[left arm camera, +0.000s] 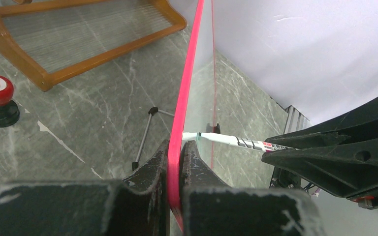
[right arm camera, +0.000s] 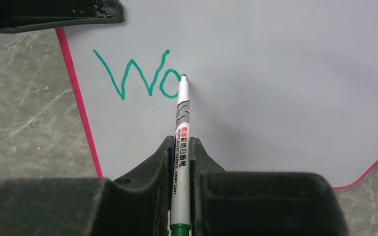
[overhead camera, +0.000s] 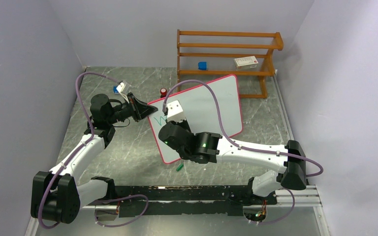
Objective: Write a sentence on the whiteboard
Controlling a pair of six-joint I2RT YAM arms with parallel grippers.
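Right wrist shows right end effector (right arm camera: 180,142) gripping marker (right arm camera: 182,113) beside green "Wo" (right arm camera: 139,73); left end effector (left arm camera: 176,147) clamps whiteboard (right arm camera: 275,98).

The table (overhead camera: 128,162) is viewed from high above and behind the arm bases (overhead camera: 103,188) by the top external camera, from afar; the left wrist camera is set close, looking edge-on along the whiteboard (left arm camera: 183,98) past its own fingers (left arm camera: 150,172); the right wrist camera is aimed down the marker (right arm camera: 182,128) at the board's face, very near; board and marker are shared by both wrist views.
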